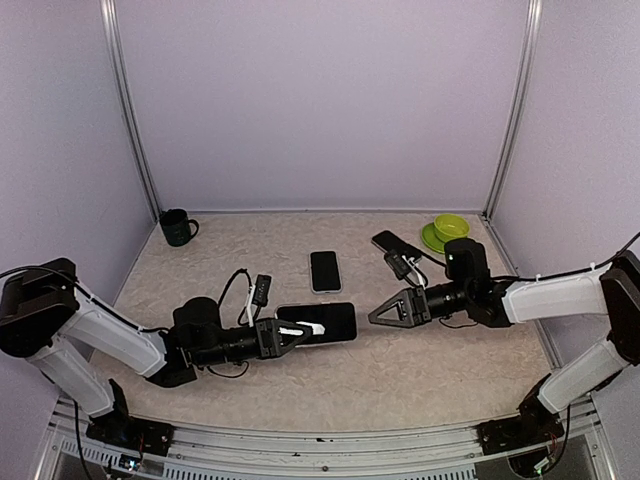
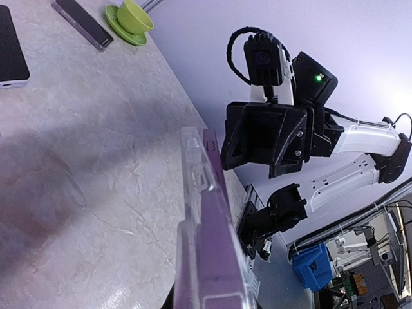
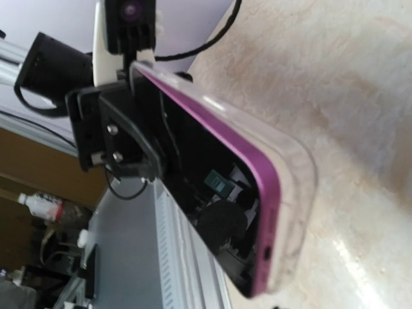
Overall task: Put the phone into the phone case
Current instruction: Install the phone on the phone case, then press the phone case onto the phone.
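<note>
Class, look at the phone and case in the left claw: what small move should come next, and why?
Probably bring the right claw to the load's free end to take it over from the left claw. The purple phone appears to lie against the clear phone case, not seated in it, held tilted over the surface, and the right claw stands apart, open and empty.

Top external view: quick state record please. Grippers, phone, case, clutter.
left gripper: shut on the purple phone, which appears lifted off the table
clear case: sits behind the phone, not around its visible end, in the right wrist view
right gripper: faces the phone's free end, apart from it, holding nothing; jaws partly open
spare phones: centre phone and far-right phone, both flat on the table
clutter: green cup far right, dark mug far left
</note>
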You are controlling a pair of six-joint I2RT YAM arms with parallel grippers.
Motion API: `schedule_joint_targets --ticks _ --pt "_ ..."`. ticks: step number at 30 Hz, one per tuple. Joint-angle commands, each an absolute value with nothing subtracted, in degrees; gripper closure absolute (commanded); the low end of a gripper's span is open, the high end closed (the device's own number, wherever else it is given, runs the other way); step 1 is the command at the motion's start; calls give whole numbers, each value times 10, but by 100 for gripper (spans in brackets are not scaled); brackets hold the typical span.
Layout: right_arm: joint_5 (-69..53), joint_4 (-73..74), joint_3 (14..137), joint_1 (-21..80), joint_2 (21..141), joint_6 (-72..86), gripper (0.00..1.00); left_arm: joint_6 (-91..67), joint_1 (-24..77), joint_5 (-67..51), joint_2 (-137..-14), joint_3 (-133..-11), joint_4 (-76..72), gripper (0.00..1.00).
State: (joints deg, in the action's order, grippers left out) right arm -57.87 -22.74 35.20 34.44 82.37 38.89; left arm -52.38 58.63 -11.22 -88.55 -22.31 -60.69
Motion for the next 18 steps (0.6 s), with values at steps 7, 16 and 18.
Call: schedule_joint_targets --ticks 7,16,18 --pt "-622 -259 313 339 799 366 47 -488 588 -184 -853 -227 -696 100" --pt "-672 -409 295 340 809 461 27 -507 595 -245 -893 -240 -769 100" --pt "-676 -412 300 340 814 467 28 -510 599 -258 -902 -246 -781 100"
